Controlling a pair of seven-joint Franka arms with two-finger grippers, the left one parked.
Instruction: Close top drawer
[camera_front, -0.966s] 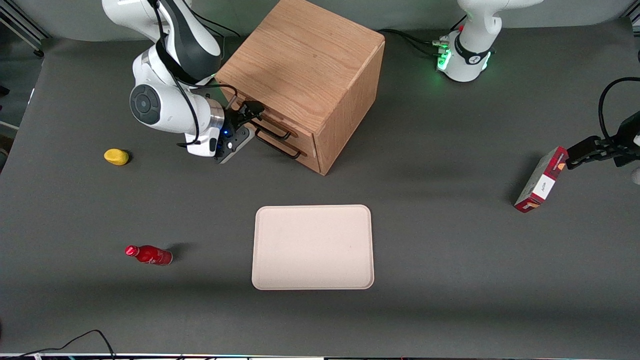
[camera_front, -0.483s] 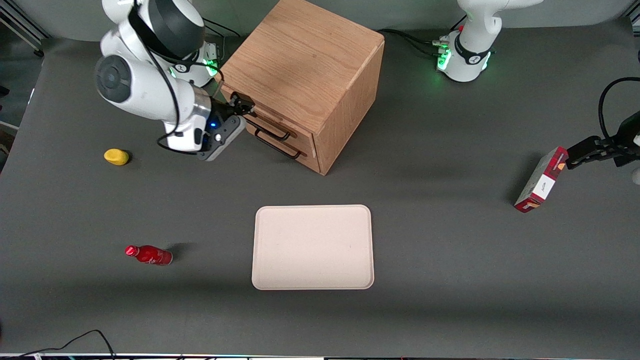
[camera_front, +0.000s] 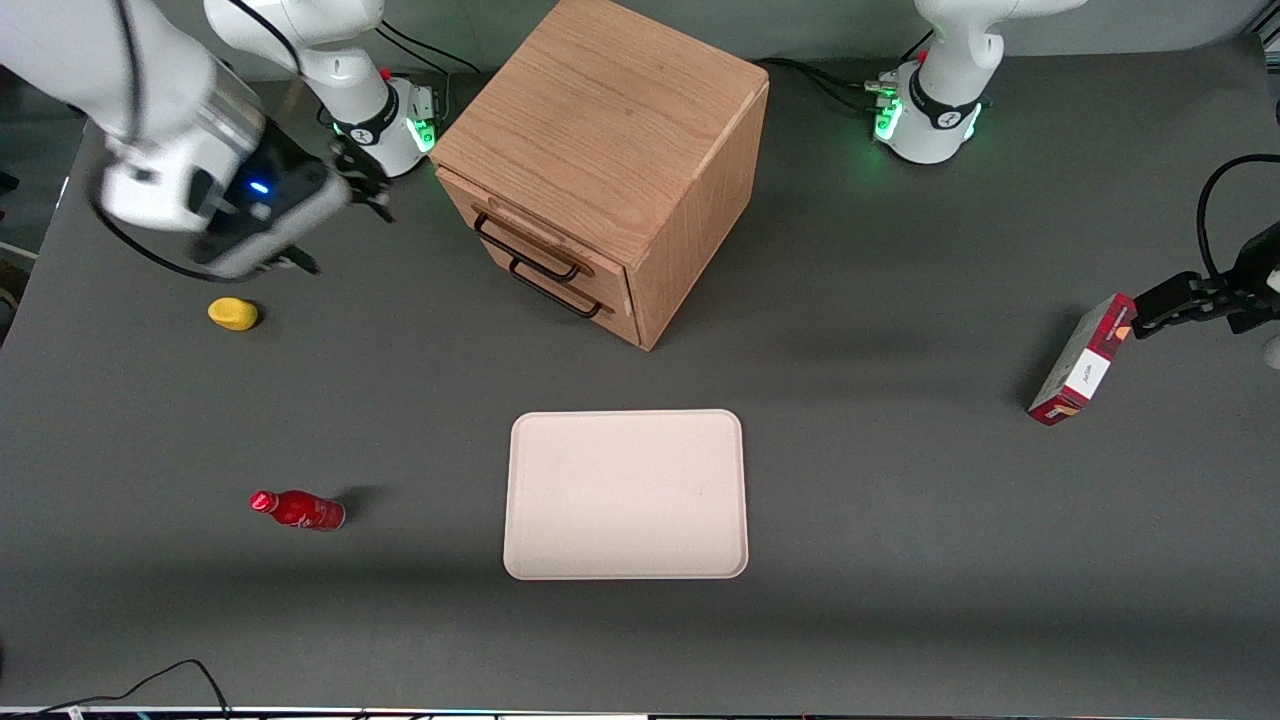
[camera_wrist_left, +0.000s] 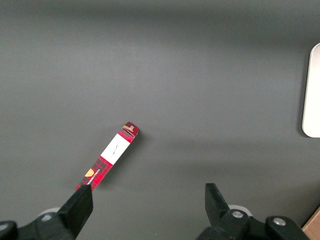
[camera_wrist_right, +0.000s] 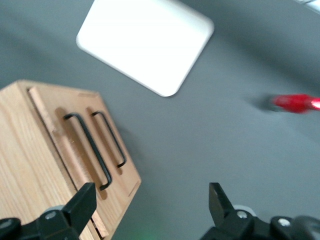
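The wooden cabinet (camera_front: 610, 110) stands at the back of the table. Its top drawer (camera_front: 530, 232) sits pushed in, its front level with the lower drawer's, with its thin black handle (camera_front: 525, 250) showing. The right wrist view shows the same drawer front (camera_wrist_right: 62, 145) and handle (camera_wrist_right: 89, 150). My right gripper (camera_front: 365, 185) is open and empty. It hangs in the air well away from the cabinet front, toward the working arm's end of the table. Its fingers (camera_wrist_right: 82, 202) stand wide apart in the wrist view, holding nothing.
A beige tray (camera_front: 625, 494) lies nearer the front camera than the cabinet. A red bottle (camera_front: 297, 509) and a yellow object (camera_front: 232, 313) lie toward the working arm's end. A red box (camera_front: 1083, 360) stands toward the parked arm's end.
My right gripper has pulled back from the top drawer's front, rising and moving toward the working arm's end. The cabinet front now shows unobstructed.
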